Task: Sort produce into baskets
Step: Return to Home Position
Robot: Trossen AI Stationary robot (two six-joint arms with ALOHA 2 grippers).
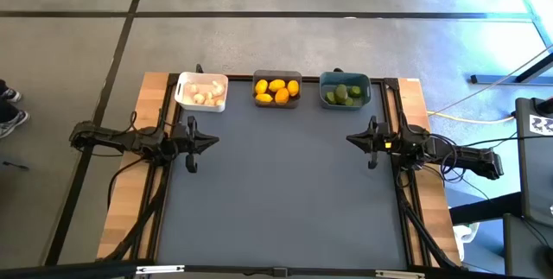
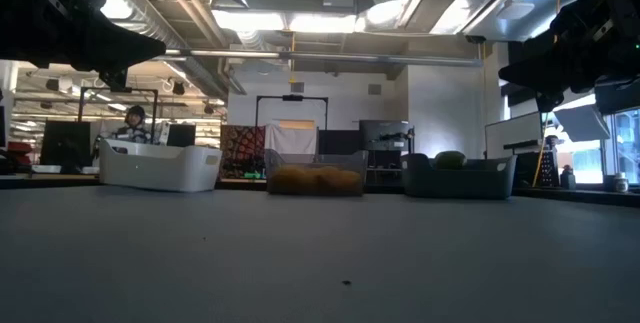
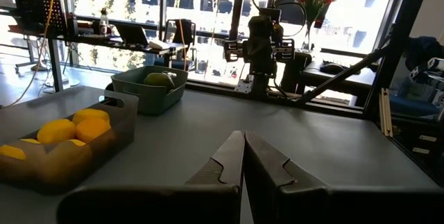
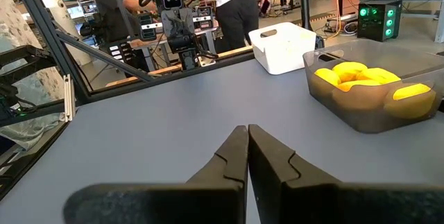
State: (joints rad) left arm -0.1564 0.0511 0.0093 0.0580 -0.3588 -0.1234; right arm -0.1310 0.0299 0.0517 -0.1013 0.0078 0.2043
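Left pincer (image 1: pixel 214 140) hangs with fingers pressed together by the worktop's (image 1: pixel 285 201) left edge; right pincer (image 1: pixel 349 138) faces it from the right edge, equally closed. Broad grey surface lies open between them. At the far edge, lemons (image 1: pixel 276 91) fill the dark grey bin (image 1: pixel 276 75). Left of it, garlic (image 1: pixel 203 96) sits in the white bin (image 1: pixel 179 93); right of it, limes (image 1: pixel 342 94) sit in the teal bin (image 1: pixel 345 74).
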